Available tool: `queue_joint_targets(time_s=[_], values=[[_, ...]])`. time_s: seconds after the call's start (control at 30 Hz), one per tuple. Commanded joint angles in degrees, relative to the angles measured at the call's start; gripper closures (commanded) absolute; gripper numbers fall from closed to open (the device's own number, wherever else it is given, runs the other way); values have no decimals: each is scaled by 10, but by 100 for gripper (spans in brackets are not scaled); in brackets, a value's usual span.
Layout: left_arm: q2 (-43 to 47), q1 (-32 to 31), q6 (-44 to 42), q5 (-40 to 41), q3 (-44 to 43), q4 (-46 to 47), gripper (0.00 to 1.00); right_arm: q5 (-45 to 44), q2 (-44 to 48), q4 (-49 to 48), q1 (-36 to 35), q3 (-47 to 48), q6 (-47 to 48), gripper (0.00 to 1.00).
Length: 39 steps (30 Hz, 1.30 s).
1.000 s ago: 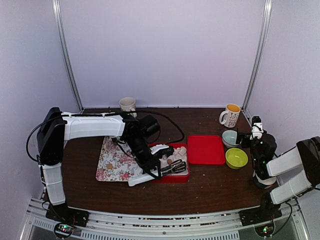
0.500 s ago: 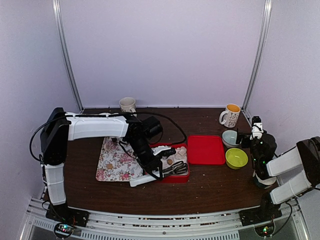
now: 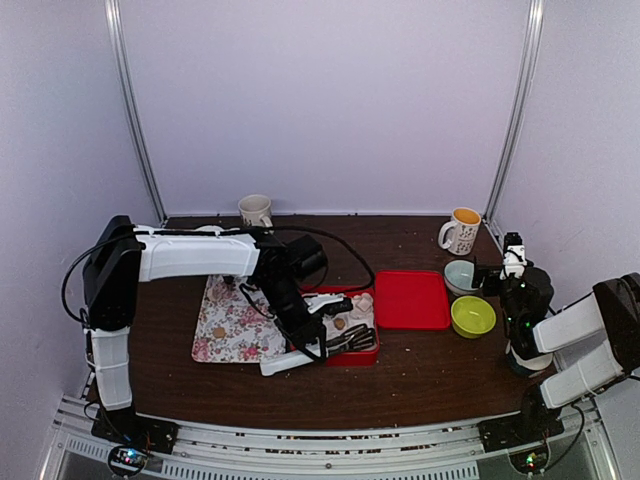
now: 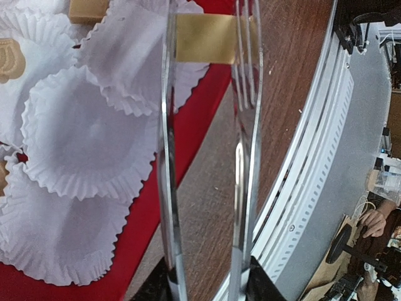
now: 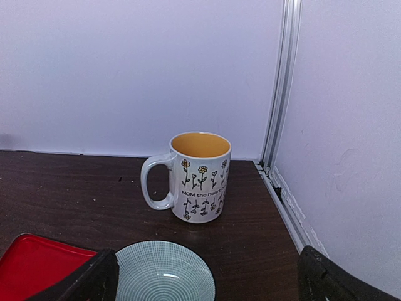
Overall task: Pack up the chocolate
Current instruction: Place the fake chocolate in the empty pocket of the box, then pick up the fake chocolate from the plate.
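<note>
The metal tongs (image 4: 168,157) are clamped by the left fingers (image 4: 260,285). A tan chocolate (image 4: 203,37) is pinched between the tong tips over the edge of the red box (image 4: 200,106), with white paper cups (image 4: 88,144) at its 8 o'clock. The right fingers (image 5: 88,279) are spread wide, with a flowered mug (image 5: 199,179) at their 12 o'clock.

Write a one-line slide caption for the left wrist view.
Shiny metal tongs hold a tan square chocolate piece over the edge of a red tray of white fluted paper cups.
</note>
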State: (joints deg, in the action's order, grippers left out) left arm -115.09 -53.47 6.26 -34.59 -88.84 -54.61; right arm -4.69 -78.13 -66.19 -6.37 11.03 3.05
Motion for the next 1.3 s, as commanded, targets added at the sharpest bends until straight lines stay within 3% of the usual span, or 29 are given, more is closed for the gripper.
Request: queue_joint_targets(time_s=[0.0,0.23,0.57,0.8,0.9,1.27], values=[[2,-4,-7,5,-18,2,64,5,4,0,4,12,-3,0],[7,-4,-6,18,-20,2,61,5,4,0,4,11,-3,0],[41,-4,10,67,-15,3,63,5,4,0,4,12,-3,0],[143,10,59,128,53,46,63,5,4,0,4,12,-3,0],[192,22,94,192,83,54,65,5,4,1,4,11,-3,0],[312,120,227,284,216,37,65,5,4,1,4,12,-3,0]])
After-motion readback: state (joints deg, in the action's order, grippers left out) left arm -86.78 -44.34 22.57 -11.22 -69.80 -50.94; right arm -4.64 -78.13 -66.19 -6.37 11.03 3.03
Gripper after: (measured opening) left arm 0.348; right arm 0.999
